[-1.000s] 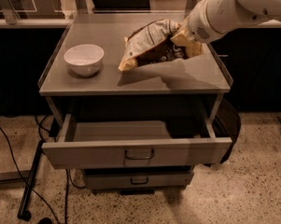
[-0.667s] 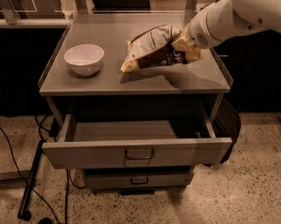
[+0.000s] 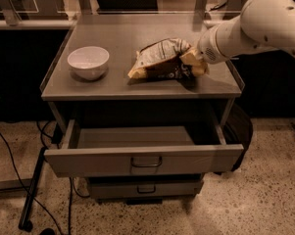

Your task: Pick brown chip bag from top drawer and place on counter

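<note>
Just above the counter, right of its middle, hangs the brown chip bag. The gripper is at the right end of the bag, and it grips the bag. A white bowl stands well apart at the left. Below, the top drawer is pulled open.

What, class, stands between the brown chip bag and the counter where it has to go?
Nothing visible. The brown chip bag is held just above the counter, right of centre. The white bowl stands apart to its left, and the gripper is at the bag's right end, near the counter's right edge.
</note>
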`<state>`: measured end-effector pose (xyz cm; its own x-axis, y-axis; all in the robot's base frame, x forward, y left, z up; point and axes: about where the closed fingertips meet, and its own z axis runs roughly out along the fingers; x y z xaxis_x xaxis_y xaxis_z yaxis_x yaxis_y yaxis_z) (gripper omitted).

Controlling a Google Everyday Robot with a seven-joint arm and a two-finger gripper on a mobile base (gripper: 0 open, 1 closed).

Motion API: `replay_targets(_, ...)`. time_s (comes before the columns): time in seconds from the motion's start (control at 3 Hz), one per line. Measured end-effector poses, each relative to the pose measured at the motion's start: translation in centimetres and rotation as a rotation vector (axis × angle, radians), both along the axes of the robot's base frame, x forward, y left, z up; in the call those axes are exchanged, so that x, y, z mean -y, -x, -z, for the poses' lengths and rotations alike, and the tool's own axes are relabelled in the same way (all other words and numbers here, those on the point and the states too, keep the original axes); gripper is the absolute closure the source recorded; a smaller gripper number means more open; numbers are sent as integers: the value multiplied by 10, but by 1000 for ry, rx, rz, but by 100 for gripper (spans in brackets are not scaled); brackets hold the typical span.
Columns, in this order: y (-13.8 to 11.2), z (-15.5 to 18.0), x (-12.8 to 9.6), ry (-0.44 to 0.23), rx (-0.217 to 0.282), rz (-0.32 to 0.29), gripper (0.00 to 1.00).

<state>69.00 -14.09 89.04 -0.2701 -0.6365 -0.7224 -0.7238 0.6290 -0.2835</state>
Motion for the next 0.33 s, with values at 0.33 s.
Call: replay_targets(0.33, -2, 18, 2, -25, -23, 8, 100)
